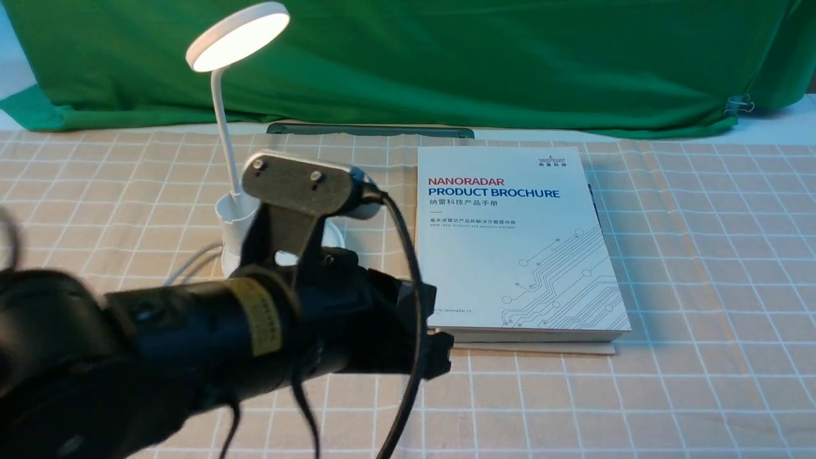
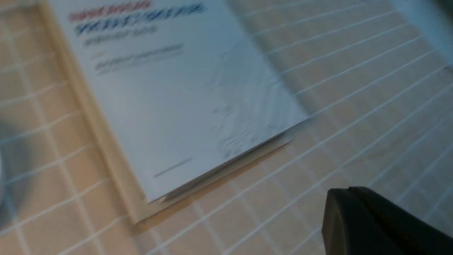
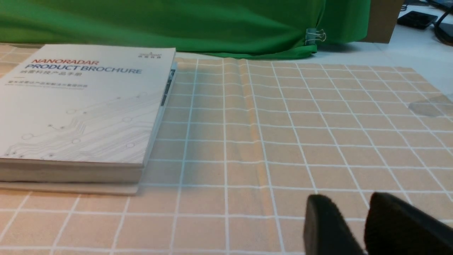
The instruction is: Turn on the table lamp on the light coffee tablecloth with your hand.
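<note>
The table lamp stands at the back left of the light coffee tablecloth [image 1: 701,255], and its round head [image 1: 237,35] glows bright. Its thin neck [image 1: 223,121] and pen-cup [image 1: 233,220] show, while my left arm covers most of its base [image 1: 335,237]. The hand, my black left arm with its metal bracket [image 1: 296,185], lies across the front of the lamp. Its left gripper [image 1: 441,356] is shut on nothing, near the brochure's front left corner. In the blurred left wrist view the shut fingers [image 2: 354,212] hang over bare cloth. My right gripper [image 3: 354,207] stands open over cloth, empty.
A thick white NANORADAR product brochure [image 1: 510,242] lies on a thin board right of the lamp; it also shows in the wrist views [image 2: 177,88] [image 3: 81,106]. A green backdrop cloth [image 1: 478,57] hangs behind, clipped at the right [image 1: 739,105]. A dark strip [image 1: 370,129] lies at its foot.
</note>
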Robot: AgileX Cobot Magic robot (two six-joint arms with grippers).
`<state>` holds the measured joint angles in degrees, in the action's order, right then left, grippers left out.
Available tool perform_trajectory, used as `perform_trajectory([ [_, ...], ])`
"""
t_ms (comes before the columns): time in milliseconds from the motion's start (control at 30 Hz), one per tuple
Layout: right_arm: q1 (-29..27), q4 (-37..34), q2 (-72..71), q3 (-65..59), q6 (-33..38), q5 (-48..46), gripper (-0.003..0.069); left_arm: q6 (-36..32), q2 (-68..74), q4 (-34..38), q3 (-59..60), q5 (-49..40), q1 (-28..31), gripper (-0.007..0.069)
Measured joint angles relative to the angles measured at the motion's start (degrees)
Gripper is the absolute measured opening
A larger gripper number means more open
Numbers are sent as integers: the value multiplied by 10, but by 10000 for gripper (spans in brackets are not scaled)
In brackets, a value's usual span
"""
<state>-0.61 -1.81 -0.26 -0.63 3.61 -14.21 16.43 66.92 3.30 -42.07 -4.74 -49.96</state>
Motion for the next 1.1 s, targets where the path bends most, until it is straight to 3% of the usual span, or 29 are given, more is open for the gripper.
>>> perform_trajectory([
  [133,0,0,0,0,0,0,241,-1,-117,-25,18,15,-39,3],
  [467,0,0,0,0,0,0,241,-1,-218,-33,22,5,-40,3],
  [700,0,0,0,0,0,0,241,-77,-275,-152,40,47,-37,3],
  [833,0,0,0,0,0,0,241,-90,-339,-156,109,39,28,3],
  [900,0,0,0,0,0,0,241,-91,-387,-153,168,47,92,3],
  [1100,0,0,0,0,0,0,241,-92,-522,-150,328,180,275,3],
])
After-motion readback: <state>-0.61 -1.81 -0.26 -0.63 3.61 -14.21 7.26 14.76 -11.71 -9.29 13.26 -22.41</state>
